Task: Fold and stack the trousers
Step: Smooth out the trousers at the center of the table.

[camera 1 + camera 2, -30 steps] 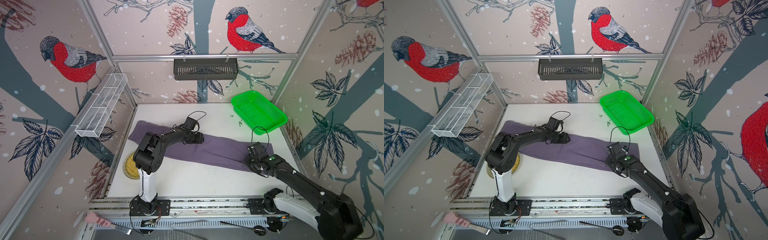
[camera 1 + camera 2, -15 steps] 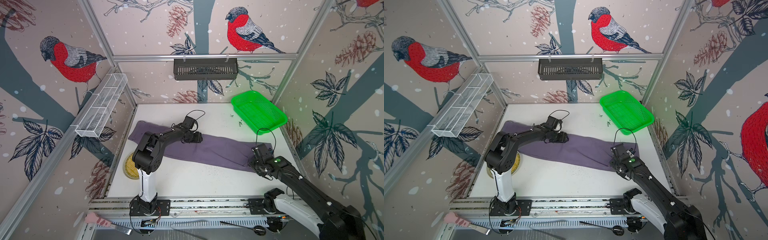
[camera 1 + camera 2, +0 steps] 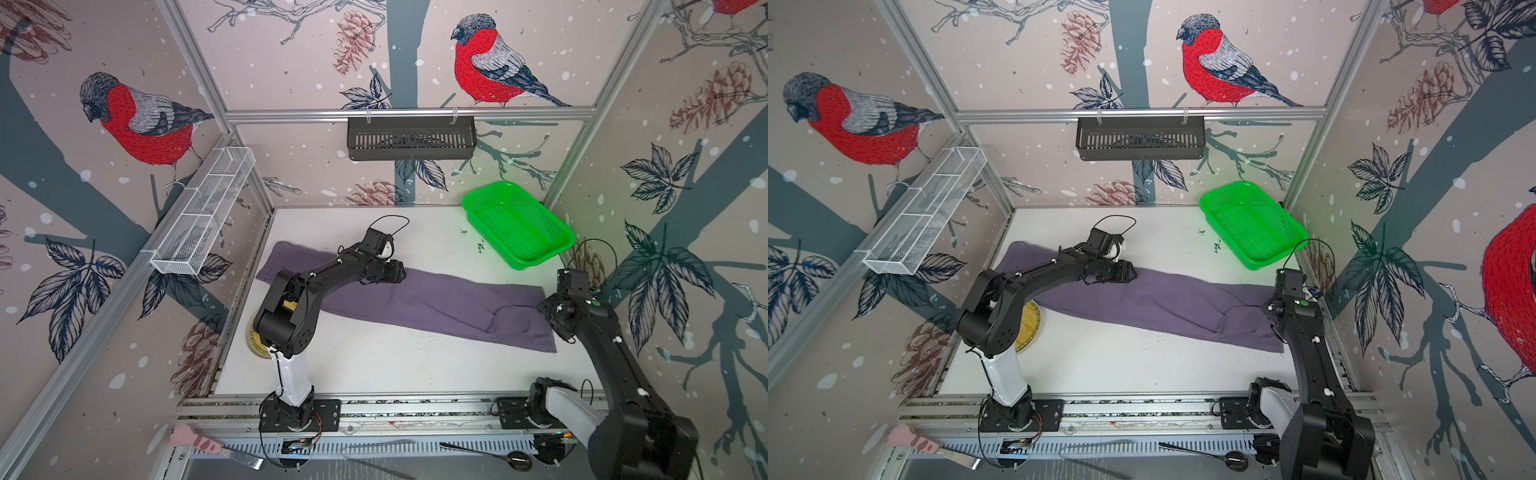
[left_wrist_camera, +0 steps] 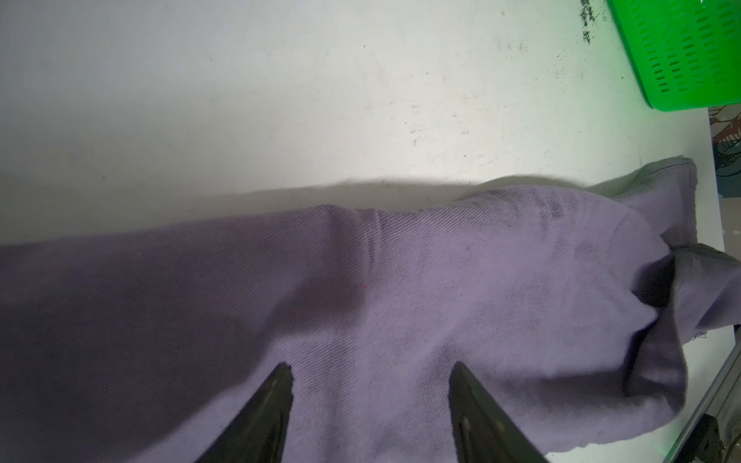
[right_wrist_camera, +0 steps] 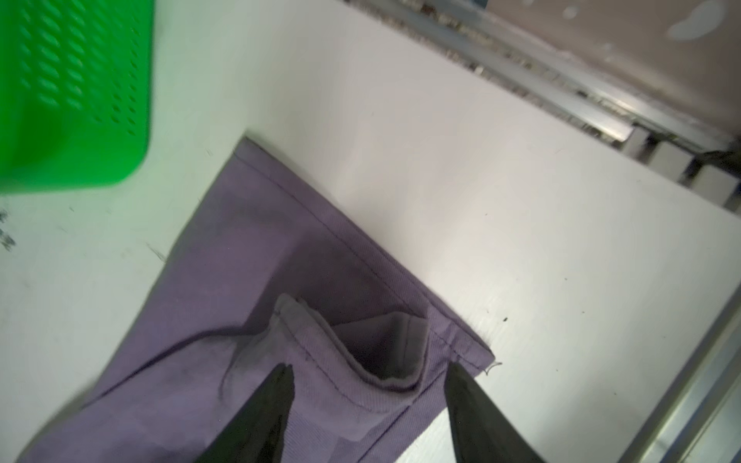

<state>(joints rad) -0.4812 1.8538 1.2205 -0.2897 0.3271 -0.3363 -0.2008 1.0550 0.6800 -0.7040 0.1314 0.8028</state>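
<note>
Left gripper (image 4: 369, 371): jaws spread wide over the cloth, holding nothing.
Right gripper (image 5: 369, 371): jaws apart at the hem; touching it, perhaps.
Trousers (image 3: 436, 303): flat across table (image 3: 374, 365), left end to right.
Green basket (image 3: 515, 224): upper right, apart.

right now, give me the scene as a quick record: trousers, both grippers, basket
trousers: stretched out long and flat across the table
left gripper: open, over the trousers, gripping nothing
right gripper: open, over the trousers' end by the right arm, gripping nothing
that end: top layer's hem curled open, paler lining showing
basket: green, empty, far right corner, apart from the trousers
</note>
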